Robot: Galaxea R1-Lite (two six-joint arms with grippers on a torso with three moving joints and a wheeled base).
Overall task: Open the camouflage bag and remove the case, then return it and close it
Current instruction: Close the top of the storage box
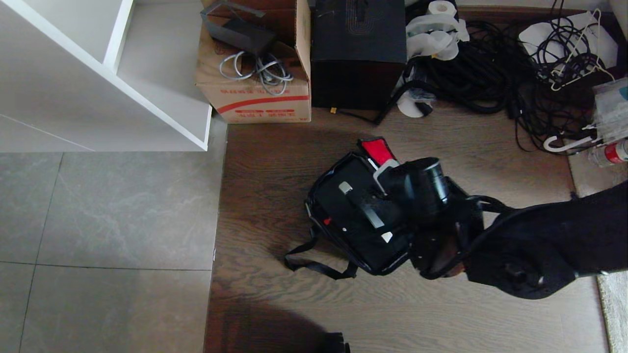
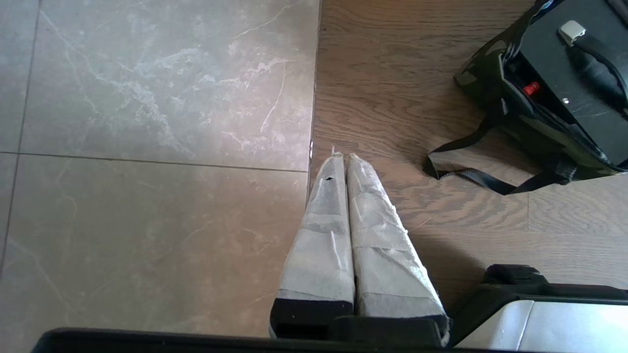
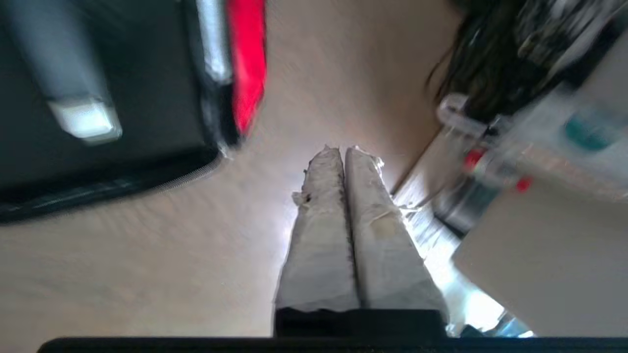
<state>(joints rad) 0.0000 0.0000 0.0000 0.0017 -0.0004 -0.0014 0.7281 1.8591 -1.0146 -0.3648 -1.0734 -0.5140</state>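
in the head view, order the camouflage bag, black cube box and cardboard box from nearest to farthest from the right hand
Measured from the right hand, shut and empty beside the bag:
1. camouflage bag, open on the wood floor, right next to the arm's wrist.
2. black cube box, straight beyond the bag.
3. cardboard box, beyond and to the left, next to the white shelf.
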